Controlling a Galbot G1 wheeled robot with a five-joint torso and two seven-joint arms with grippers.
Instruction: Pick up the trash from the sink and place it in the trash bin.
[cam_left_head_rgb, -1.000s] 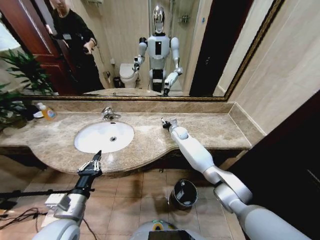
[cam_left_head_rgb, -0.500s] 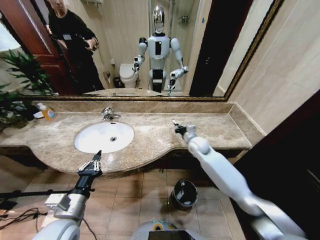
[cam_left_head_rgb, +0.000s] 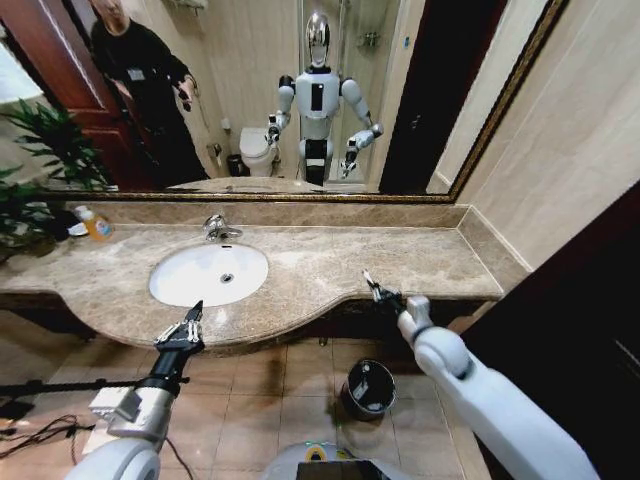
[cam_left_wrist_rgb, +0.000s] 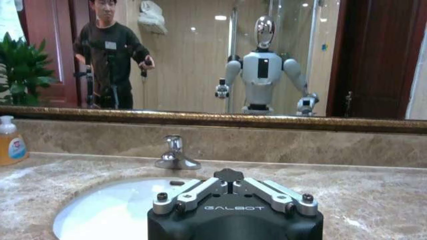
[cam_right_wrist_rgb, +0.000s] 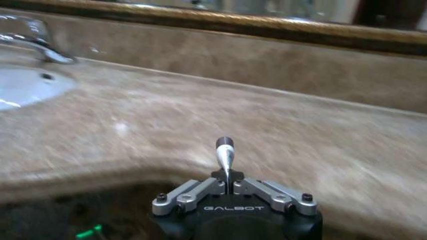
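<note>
The white oval sink (cam_left_head_rgb: 190, 285) is set in the brown marble countertop (cam_left_head_rgb: 310, 270), and its basin looks bare; the trash is in my right gripper. On the floor below the counter's front edge stands the dark round trash bin (cam_left_head_rgb: 368, 388). My right gripper (cam_left_head_rgb: 368, 279) hangs at that front edge, above and slightly behind the bin, fingers shut with the thin piece of trash between them. My left gripper (cam_left_head_rgb: 196, 308) is parked, shut, at the front of the counter just before the sink (cam_left_wrist_rgb: 100, 215).
A chrome faucet (cam_left_head_rgb: 215, 228) stands behind the basin, and an orange soap bottle (cam_left_head_rgb: 95, 223) sits far left by a plant (cam_left_head_rgb: 30, 180). The mirror reflects a person, the robot and a toilet. Cables lie on the tiled floor at left.
My right arm has drawn back from the middle of the counter to its front edge, over the bin. The left arm has not moved.
</note>
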